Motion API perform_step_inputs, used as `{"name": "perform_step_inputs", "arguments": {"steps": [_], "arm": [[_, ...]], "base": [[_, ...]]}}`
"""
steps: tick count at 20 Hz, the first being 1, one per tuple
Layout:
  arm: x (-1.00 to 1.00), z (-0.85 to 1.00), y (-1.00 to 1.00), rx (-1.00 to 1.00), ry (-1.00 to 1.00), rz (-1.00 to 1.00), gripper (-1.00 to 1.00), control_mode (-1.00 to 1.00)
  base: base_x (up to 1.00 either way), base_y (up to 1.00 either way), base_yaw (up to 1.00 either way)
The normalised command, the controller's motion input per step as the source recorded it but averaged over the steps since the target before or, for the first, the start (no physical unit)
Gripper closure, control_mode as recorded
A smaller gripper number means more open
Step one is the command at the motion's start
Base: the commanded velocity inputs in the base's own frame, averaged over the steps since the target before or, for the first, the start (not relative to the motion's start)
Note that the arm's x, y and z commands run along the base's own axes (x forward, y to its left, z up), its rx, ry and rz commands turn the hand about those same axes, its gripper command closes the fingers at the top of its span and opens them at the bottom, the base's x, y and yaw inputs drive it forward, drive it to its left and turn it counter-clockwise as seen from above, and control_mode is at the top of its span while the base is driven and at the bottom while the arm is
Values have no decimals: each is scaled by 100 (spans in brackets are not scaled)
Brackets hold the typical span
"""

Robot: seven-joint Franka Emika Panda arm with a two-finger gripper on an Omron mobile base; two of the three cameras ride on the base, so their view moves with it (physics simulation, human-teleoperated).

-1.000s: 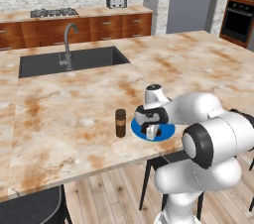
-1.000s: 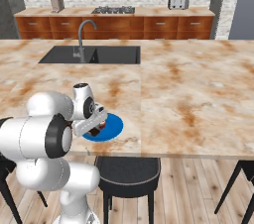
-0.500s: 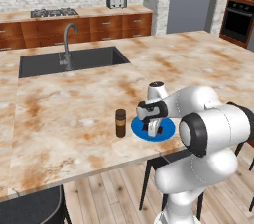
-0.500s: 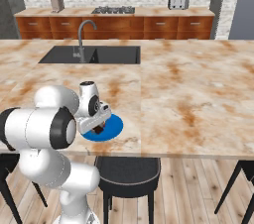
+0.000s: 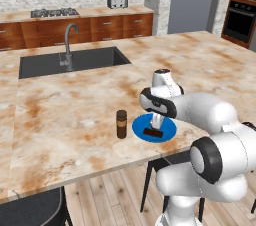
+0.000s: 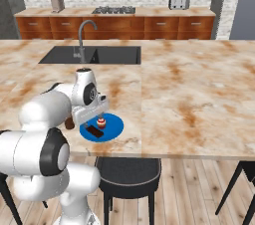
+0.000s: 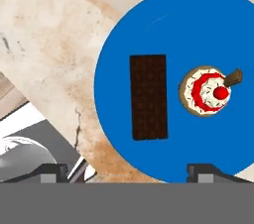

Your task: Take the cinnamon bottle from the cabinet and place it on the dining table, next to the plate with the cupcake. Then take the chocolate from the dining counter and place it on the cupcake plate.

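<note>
On the blue plate lies the chocolate, flat and free, with nothing touching it. The cupcake sits just beside it, at about 3 o'clock from the bar in the hand view. The plate rests on the marble table, near its front edge.

The cinnamon bottle stands upright just off the plate, at about 9 o'clock from it in the left base view. So both things look to be where the task wants them.

Above the plate hangs the gripper. Its two tips stand wide apart, one on each side of the bar, and they hold nothing.

I think this is the very last step: the bar is let go. The next move only needs the hand to lift straight up, without bumping the cupcake or the bottle.

From the base views, the white arm covers the far part of the plate. Only the dark cap of the bottle peeks in at 12 o'clock of the hand view.
</note>
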Motion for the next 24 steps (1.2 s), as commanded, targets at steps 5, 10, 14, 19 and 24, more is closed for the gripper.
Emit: {"name": "perform_step_inputs", "arguments": {"steps": [5, 10, 14, 19, 24], "arm": [[-59, 100, 21, 0, 0, 0, -100, -100], [-79, 100, 34, 0, -1, 0, -100, -100], [-96, 90, 33, 3, -3, 0, -100, -100], [-100, 48, 40, 6, -7, 0, -100, -100], [-49, 3, 12, 4, -2, 0, -100, -100]], "base": [[0, 0, 0], [0, 0, 0], [0, 0, 0], [0, 0, 0], [0, 0, 0]]}}
